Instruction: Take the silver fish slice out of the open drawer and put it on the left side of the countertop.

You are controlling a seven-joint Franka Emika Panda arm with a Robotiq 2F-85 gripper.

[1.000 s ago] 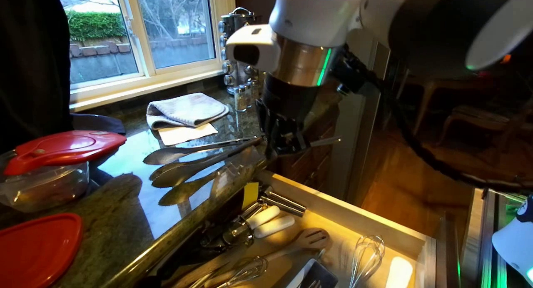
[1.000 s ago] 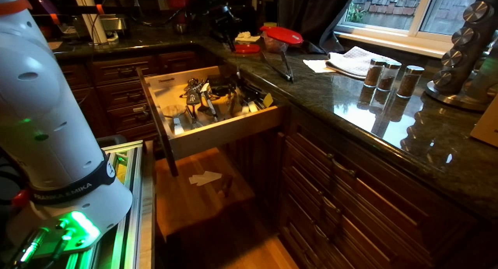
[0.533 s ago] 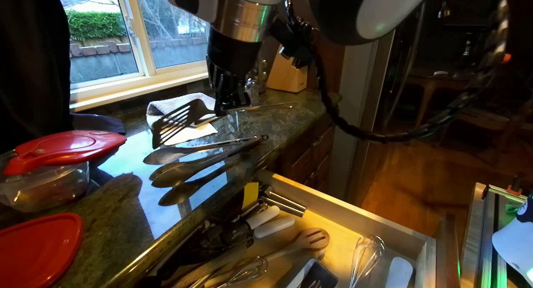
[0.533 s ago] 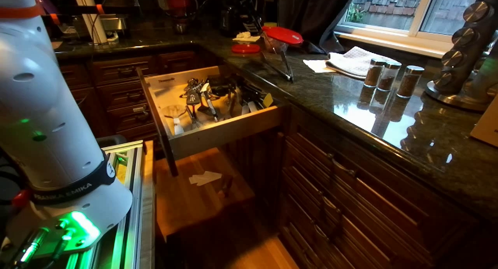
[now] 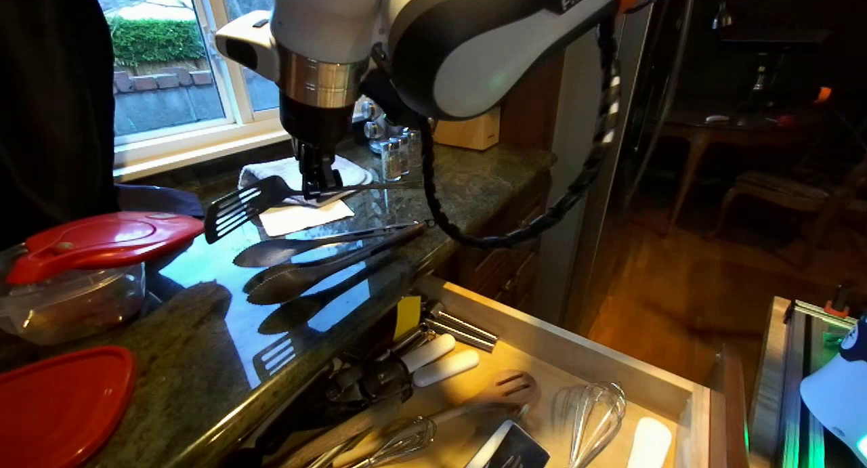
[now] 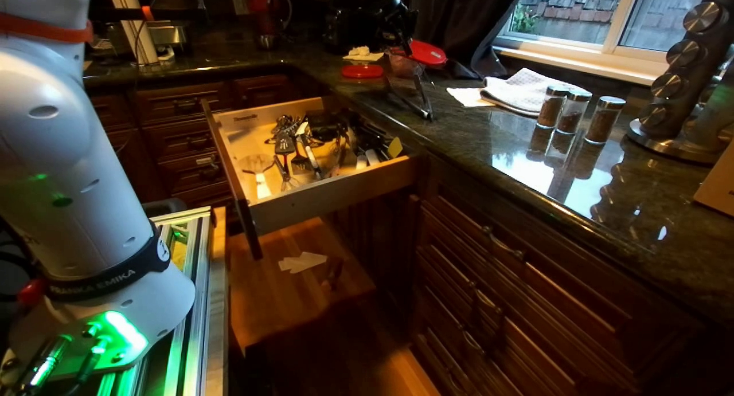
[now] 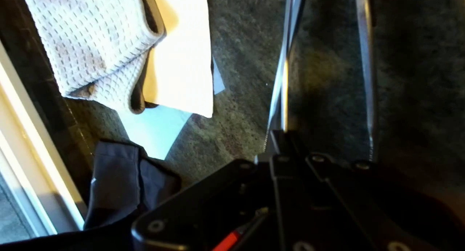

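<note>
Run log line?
black fingers: closed on dark-looking slotted metal fish slice; over: glossy dark stone countertop; pale wood drawer: open; placement: pending

I have one hand (image 5: 322, 192) in view and one fish slice (image 5: 273, 189) in its grip. On the table (image 5: 177, 343) I count one pair of tongs (image 5: 288, 284), one folded cloth (image 6: 524, 92) with one sheet of white paper (image 5: 308, 219) against it, three loose spice jars (image 6: 605, 121), one jar rack (image 6: 691, 81), one wooden block (image 5: 474, 131), one clear tub (image 5: 81, 305) and two red lids (image 5: 68, 407). I see one open drawer (image 6: 338, 192). In it I make out two wire whisks (image 5: 596, 414), one slotted wooden spoon (image 5: 511, 387), two thick white handles (image 5: 447, 368) side by side and one yellow slip (image 5: 406, 315); the other utensils (image 6: 285, 144) overlap so much that I cannot give a number.
</note>
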